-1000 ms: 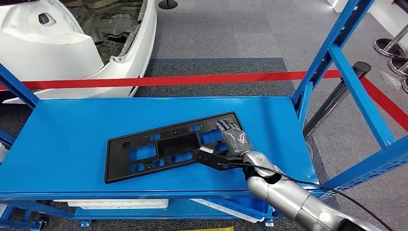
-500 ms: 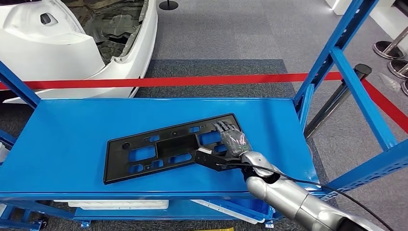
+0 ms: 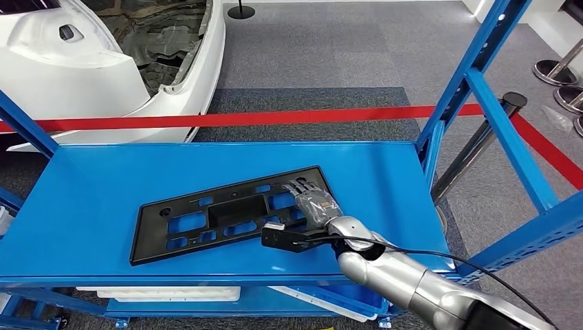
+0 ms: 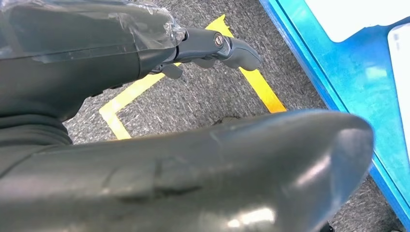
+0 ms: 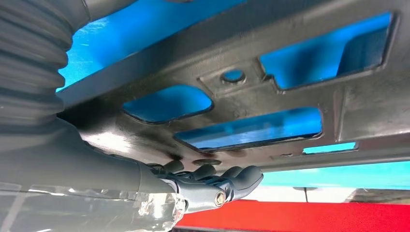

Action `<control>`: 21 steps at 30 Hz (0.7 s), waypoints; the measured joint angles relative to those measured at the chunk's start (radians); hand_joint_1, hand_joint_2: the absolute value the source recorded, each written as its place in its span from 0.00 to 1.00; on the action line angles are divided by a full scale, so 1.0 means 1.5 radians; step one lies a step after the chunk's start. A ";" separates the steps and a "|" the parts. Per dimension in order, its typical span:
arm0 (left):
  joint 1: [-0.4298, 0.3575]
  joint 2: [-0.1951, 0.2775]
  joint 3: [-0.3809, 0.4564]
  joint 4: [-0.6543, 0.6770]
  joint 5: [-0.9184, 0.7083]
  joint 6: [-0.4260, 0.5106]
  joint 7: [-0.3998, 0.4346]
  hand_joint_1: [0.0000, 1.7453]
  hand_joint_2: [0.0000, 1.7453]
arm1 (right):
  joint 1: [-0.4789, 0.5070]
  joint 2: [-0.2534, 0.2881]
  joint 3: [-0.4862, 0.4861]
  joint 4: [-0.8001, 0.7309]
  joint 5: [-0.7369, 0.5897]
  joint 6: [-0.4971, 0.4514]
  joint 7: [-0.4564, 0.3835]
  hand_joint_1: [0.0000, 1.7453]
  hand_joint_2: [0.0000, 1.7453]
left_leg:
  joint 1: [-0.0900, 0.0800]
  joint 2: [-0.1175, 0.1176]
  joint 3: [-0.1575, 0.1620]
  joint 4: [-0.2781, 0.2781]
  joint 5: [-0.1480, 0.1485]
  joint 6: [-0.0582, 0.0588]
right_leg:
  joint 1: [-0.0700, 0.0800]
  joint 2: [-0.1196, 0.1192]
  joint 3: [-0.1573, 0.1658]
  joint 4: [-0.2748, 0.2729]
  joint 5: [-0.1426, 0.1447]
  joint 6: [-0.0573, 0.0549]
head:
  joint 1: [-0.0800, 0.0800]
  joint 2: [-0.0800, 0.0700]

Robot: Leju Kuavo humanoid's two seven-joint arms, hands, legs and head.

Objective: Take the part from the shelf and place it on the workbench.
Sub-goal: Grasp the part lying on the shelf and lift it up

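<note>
Black part (image 3: 230,214) with blue showing through cutouts, bright blue shelf (image 3: 96,185), dark grey right hand (image 3: 313,203) on silver arm (image 3: 405,278), red barrier tape (image 3: 227,118), white car body (image 3: 82,62), grey carpet (image 3: 323,48), yellow floor marking (image 4: 121,104).

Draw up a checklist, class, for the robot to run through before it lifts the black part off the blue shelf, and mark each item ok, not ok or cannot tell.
1. Right hand on the part: ok, its fingers lie across the part's right end.
2. Firm grip, with the thumb under the edge: cannot tell.
3. Part flat on the shelf: ok, in the head view.
4. Left hand free: ok, it hangs above the floor, holding nothing.
5. Lift path past the post: ok, though the post stands close on the right.
6. Workbench located: cannot tell.
</note>
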 joint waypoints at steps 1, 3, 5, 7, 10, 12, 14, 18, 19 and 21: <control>0.000 0.000 0.000 0.000 0.001 0.001 0.000 0.00 0.00 | -0.001 0.001 0.003 0.002 0.008 -0.001 0.003 0.00 1.00 | 0.000 0.000 0.001 0.000 0.000 0.000 | 0.000 0.000 0.001 0.000 0.000 0.000 | 0.000 0.000; 0.000 0.000 0.000 0.000 0.002 0.004 0.000 0.00 0.00 | -0.003 0.004 0.007 0.005 0.031 -0.009 0.012 0.00 1.00 | 0.000 0.000 0.002 0.000 0.000 -0.001 | 0.000 0.000 0.002 0.000 0.000 -0.001 | 0.000 0.000; 0.000 0.000 0.000 0.000 0.003 0.005 0.000 0.00 0.00 | -0.004 0.007 0.013 0.009 0.052 -0.017 0.021 0.00 1.00 | 0.001 0.000 0.002 -0.001 0.000 -0.001 | 0.000 0.000 0.002 0.000 0.000 -0.001 | 0.000 0.000; 0.000 0.000 0.000 0.000 0.003 0.005 0.000 0.00 0.00 | -0.005 0.009 0.017 0.012 0.067 -0.023 0.028 0.00 1.00 | 0.001 0.000 0.003 -0.001 0.000 -0.001 | 0.000 0.000 0.002 0.000 0.000 -0.001 | 0.000 0.000; 0.000 0.000 0.000 0.000 0.003 0.005 0.000 0.00 0.00 | -0.006 0.012 0.019 0.017 0.085 -0.027 0.039 0.00 1.00 | 0.001 0.000 0.004 -0.001 0.000 -0.001 | 0.000 0.000 0.003 0.000 0.000 -0.001 | 0.000 0.000; 0.000 0.000 0.000 0.000 0.003 0.005 0.000 0.00 0.00 | -0.007 0.014 0.020 0.021 0.093 -0.027 0.046 0.00 1.00 | 0.001 0.000 0.004 -0.001 0.000 -0.001 | 0.000 0.000 0.004 0.000 -0.001 -0.001 | 0.000 0.000; -0.001 0.000 0.000 0.000 0.004 0.006 0.000 0.00 0.00 | -0.008 0.015 0.020 0.024 0.097 -0.026 0.051 0.00 1.00 | 0.001 0.000 0.005 -0.001 0.000 -0.001 | 0.000 0.000 0.004 0.000 -0.001 -0.001 | 0.000 0.000; -0.001 0.000 0.000 0.000 0.006 0.007 0.000 0.00 0.00 | -0.010 0.017 0.020 0.032 0.102 -0.026 0.059 0.06 1.00 | 0.001 0.000 0.006 -0.001 0.000 -0.001 | 0.000 0.000 0.005 0.000 -0.001 -0.001 | 0.000 0.000; -0.001 0.000 0.000 0.000 0.007 0.007 -0.001 0.00 0.00 | -0.011 0.018 0.020 0.035 0.104 -0.027 0.062 0.13 1.00 | 0.001 0.000 0.006 -0.001 0.000 -0.001 | 0.000 0.000 0.005 0.000 -0.001 -0.001 | 0.000 0.000; -0.001 0.000 0.000 0.000 0.009 0.008 -0.002 0.00 0.00 | -0.011 0.019 0.020 0.043 0.108 -0.035 0.069 0.38 1.00 | 0.001 0.000 0.006 -0.001 0.000 -0.001 | 0.000 0.000 0.006 -0.001 -0.001 -0.001 | 0.000 0.000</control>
